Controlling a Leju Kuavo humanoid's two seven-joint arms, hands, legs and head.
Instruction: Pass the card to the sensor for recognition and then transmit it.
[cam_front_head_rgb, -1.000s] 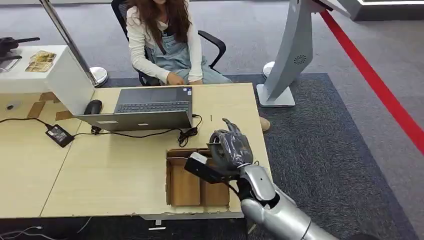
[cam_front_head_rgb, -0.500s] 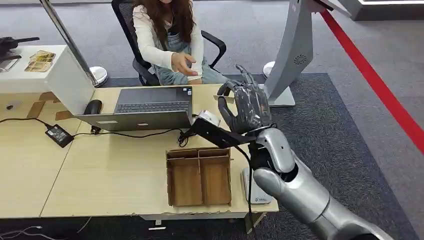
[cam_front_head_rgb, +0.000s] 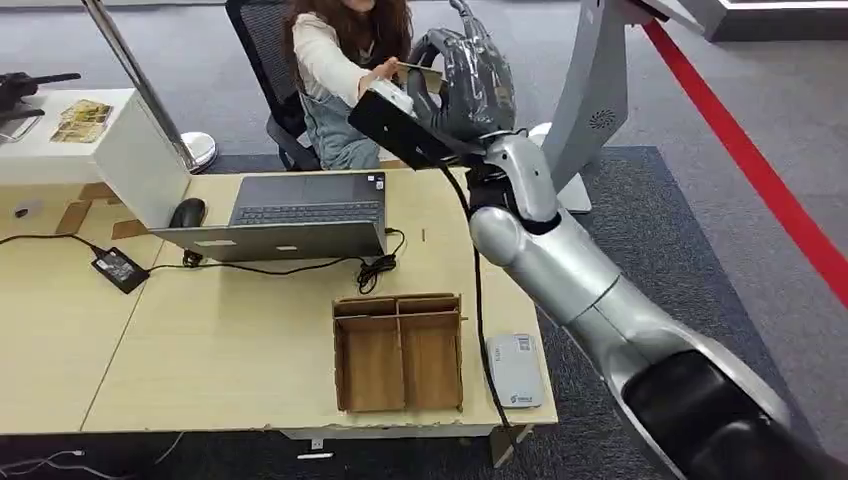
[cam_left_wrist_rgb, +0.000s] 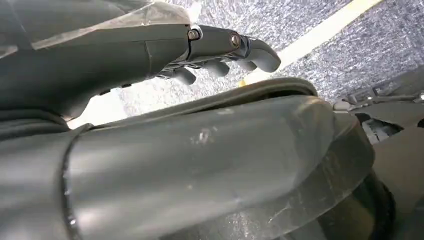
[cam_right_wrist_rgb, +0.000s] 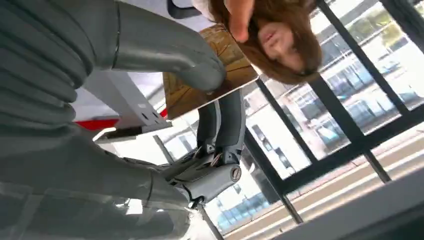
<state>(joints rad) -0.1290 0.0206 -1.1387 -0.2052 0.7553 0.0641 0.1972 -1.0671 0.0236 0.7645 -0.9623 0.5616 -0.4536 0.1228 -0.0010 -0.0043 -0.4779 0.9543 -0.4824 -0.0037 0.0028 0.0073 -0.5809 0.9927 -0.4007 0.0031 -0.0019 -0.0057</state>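
A: Panel 1, head view — where is the card?

B: The card (cam_front_head_rgb: 421, 75) is pinched in the right hand (cam_front_head_rgb: 468, 78), raised over the desk's (cam_front_head_rgb: 240, 340) far edge, just beside the seated person's hand (cam_front_head_rgb: 381, 72). In the right wrist view the thumb (cam_right_wrist_rgb: 200, 75) presses it against darker fingers (cam_right_wrist_rgb: 227, 125); a fingertip of the person touches its far edge.

A: And the left hand?

B: The left hand (cam_left_wrist_rgb: 210, 50) hangs over carpet, fingers extended, slightly curled, holding nothing.

A: Risk from here?

B: Release timing — letting go before the person grips would probably drop the card; gripping too long could bend it. The sensor (cam_front_head_rgb: 515, 370) lies near the cardboard tray (cam_front_head_rgb: 398, 352).
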